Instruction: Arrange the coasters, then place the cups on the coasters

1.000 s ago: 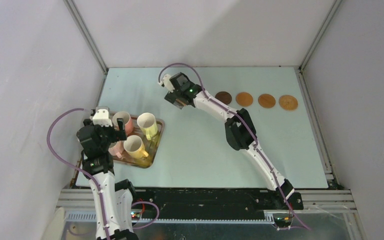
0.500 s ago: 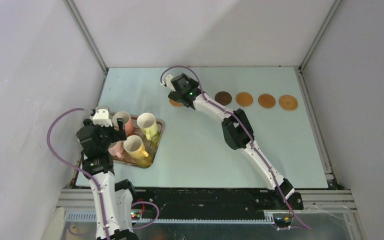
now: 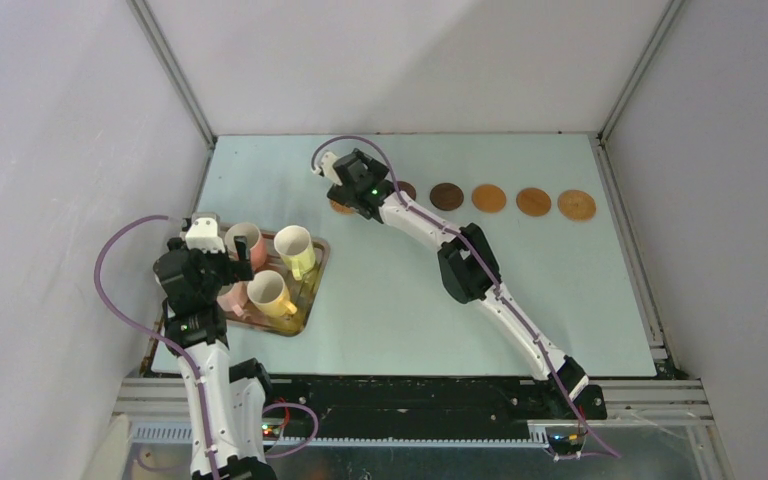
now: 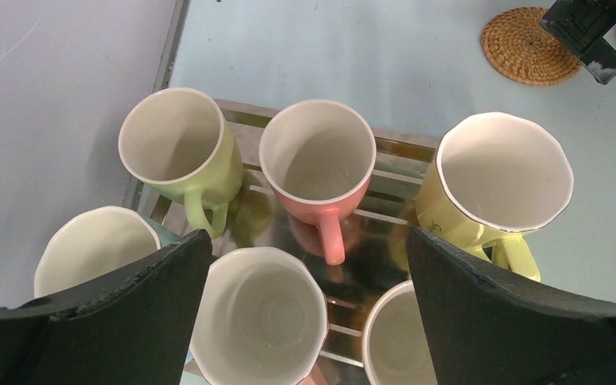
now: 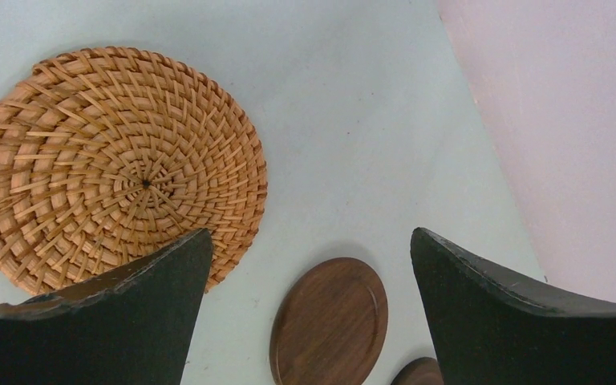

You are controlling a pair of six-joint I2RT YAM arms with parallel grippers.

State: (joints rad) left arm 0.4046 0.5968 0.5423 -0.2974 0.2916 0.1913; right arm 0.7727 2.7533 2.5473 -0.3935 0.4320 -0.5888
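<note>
Coaster half looks basically done to me: six round coasters sit in a row along the far side of the pale blue bench point(image 3: 410, 300). The woven tan coaster point(image 5: 116, 168) at the left end lies flat under the right gripper point(image 5: 309, 237), whose fingers are spread wide with nothing in them. A dark brown wooden coaster point(image 5: 329, 321) sits just beside it. The mugs are all crowded in the rectangular metal tray point(image 4: 389, 148) at near left. The left gripper point(image 4: 306, 237) hovers over them, also wide and empty, roughly above the salmon pink mug point(image 4: 318, 156). My guess for next: pinch one mug's rim and lift it straight up, since the neighbours are packed tight.
</note>
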